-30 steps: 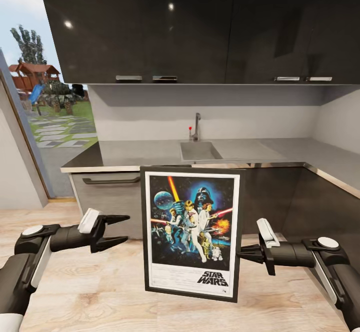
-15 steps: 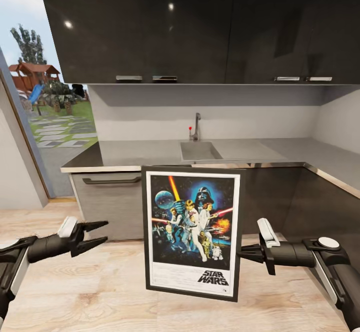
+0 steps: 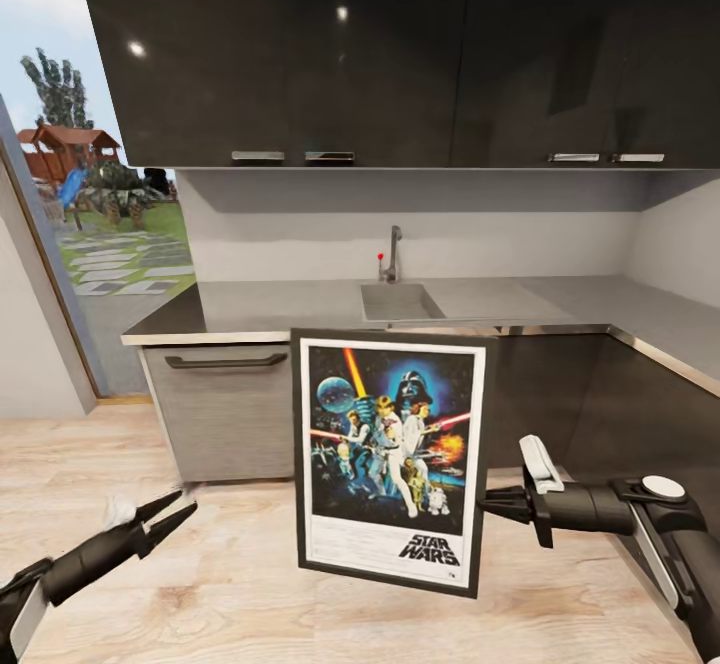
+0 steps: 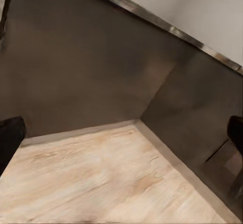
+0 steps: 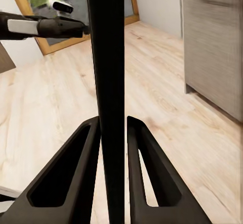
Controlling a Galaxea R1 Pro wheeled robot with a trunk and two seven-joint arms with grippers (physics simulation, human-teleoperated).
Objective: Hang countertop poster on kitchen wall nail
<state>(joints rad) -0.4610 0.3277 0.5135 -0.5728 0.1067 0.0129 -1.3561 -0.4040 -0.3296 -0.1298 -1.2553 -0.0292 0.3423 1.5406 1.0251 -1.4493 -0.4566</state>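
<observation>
Grey kitchen countertop (image 3: 300, 306) with built-in sink (image 3: 398, 301) and faucet (image 3: 393, 254).

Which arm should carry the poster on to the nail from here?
Right. The right pincer is already shut on the poster at its edge, holding it upright. The left pincer hangs open and apart, low over the floor.

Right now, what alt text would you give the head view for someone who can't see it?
The right end effector holds a framed Star Wars poster upright by its edge above a wooden floor, before a grey countertop with a sink. The left end effector hangs open, low and apart.
</observation>
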